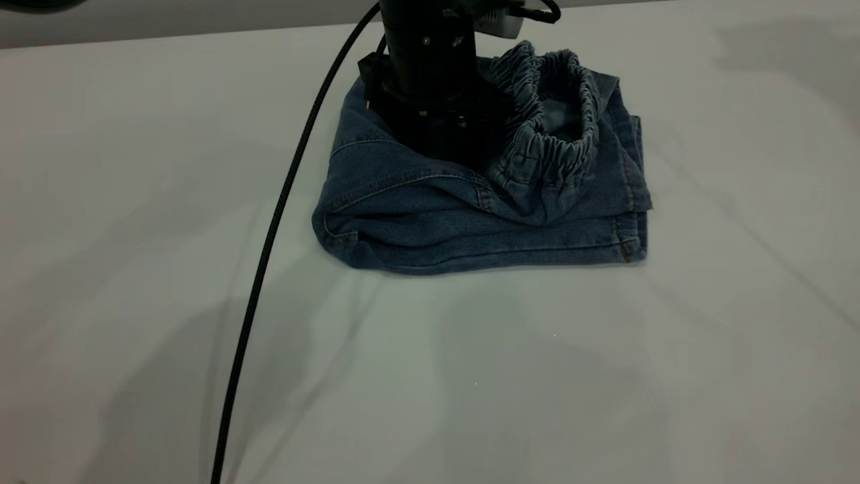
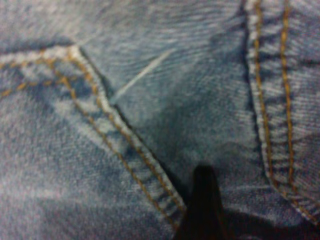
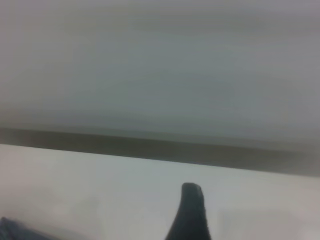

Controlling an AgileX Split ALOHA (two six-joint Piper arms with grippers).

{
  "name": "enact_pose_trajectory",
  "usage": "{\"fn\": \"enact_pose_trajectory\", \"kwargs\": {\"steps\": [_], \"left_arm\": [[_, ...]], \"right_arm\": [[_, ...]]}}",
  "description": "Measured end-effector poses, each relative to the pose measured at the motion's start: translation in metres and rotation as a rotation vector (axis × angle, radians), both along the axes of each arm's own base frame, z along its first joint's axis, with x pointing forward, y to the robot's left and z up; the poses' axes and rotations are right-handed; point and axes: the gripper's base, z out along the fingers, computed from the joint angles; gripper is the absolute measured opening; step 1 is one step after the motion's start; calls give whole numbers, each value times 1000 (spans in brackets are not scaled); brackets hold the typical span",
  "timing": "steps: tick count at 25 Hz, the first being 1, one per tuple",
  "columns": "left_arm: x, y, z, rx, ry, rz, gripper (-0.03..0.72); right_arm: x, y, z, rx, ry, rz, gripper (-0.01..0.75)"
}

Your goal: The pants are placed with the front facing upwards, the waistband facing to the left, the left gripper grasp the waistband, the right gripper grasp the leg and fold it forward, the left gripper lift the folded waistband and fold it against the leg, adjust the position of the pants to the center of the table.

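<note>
Bare desk (image 1: pixel 134 168) in front, black cable (image 1: pixel 269 235) crossing it. Further back, folded pants (image 1: pixel 470 222), waistband (image 1: pixel 551 134) doubled on top. Left pincer (image 1: pixel 437 134) pressed into denim; spread impossible to tell. Right pincer (image 3: pixel 190 215) off over bare desk, spread likewise unclear. Best now: press flat, slide the bundle slowly toward centre, avoid unfolding.

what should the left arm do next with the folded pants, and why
Probably slide the pants toward the middle of the table. They already lie folded, the waistband doubled back on top, yet the bundle sits near the far edge. The left gripper presses down on the denim, so it could drag the bundle. The right gripper hangs over bare table, off the pants.
</note>
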Motion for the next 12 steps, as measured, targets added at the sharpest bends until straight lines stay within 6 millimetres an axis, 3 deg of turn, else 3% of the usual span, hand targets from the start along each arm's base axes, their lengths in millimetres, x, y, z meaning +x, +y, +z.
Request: {"fn": "enact_pose_trajectory", "kwargs": {"steps": [7, 12], "left_arm": [[-2, -9, -1, -15, -20, 181, 509], [-3, -16, 1, -84, -4, 201, 509]], "right_arm": [[0, 0, 0, 5, 0, 1, 518], [0, 1, 0, 7, 0, 2, 518]]}}
